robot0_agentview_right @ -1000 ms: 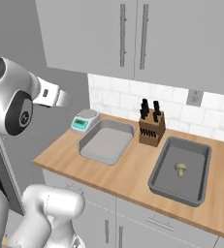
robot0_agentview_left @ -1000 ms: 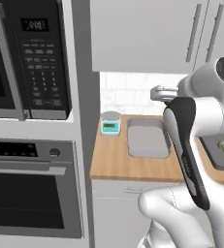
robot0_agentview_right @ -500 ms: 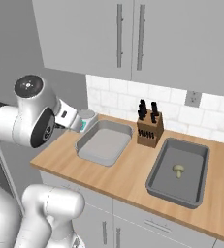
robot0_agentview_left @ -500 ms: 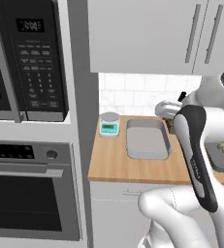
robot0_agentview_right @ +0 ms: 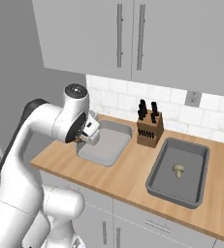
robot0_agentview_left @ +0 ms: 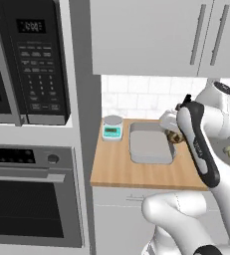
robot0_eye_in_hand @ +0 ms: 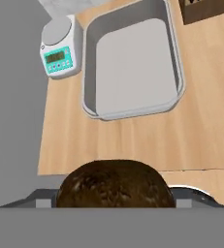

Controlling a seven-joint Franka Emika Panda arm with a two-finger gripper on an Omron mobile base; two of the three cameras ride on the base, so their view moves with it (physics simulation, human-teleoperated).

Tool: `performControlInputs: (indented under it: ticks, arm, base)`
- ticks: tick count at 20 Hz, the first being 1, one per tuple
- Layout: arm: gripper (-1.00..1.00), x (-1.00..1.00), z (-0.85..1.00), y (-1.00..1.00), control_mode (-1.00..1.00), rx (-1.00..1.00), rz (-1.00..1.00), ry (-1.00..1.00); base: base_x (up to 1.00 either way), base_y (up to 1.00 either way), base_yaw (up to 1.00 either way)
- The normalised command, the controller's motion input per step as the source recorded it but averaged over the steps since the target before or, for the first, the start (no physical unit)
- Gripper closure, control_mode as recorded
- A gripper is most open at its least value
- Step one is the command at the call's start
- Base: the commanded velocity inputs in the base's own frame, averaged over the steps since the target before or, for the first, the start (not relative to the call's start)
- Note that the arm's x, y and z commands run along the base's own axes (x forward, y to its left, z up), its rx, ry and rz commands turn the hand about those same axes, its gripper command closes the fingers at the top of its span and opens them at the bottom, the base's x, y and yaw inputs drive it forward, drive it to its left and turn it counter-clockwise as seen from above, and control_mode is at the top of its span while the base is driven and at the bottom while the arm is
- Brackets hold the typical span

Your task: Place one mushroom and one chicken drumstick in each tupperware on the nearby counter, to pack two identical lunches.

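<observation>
A dark brown chicken drumstick sits in my gripper (robot0_eye_in_hand: 114, 196), which is shut on it. The hand hangs over the near left corner of the light grey tupperware (robot0_eye_in_hand: 133, 63), which has nothing in it. From the right base view the gripper (robot0_agentview_right: 84, 139) hovers at that tupperware's (robot0_agentview_right: 107, 144) front left rim. The darker tupperware (robot0_agentview_right: 157, 167) to the right holds a pale mushroom (robot0_agentview_right: 178, 170). In the left base view the gripper (robot0_agentview_left: 172, 135) is at the right rim of the light tupperware (robot0_agentview_left: 146, 144). The other chicken drumstick is out of view.
A small scale with a teal display (robot0_agentview_left: 112, 128) stands at the counter's (robot0_agentview_left: 116, 169) left end, by the microwave (robot0_agentview_left: 22, 64) and oven (robot0_agentview_left: 32, 199). A knife block (robot0_agentview_right: 150, 128) stands between the two containers at the back wall.
The arm has swung down from high at the left to just above the light grey tupperware. The jaws have kept the same width.
</observation>
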Motion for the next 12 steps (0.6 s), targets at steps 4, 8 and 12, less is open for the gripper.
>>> performControlInputs:
  ticks: [4,8,12]
  arm:
    - [1.00,0.59,-0.60,-0.12,-1.00,-0.04,-0.01,0.15]
    - [1.00,0.56,-0.72,-0.05,-1.00,-0.08,-0.01,0.05]
    - [1.00,0.49,-0.67,0.00,-1.00,-0.04,0.00,0.04]
  base:
    - [0.00,0.00,0.00]
    - [0.00,0.00,0.00]
    - [0.00,0.00,0.00]
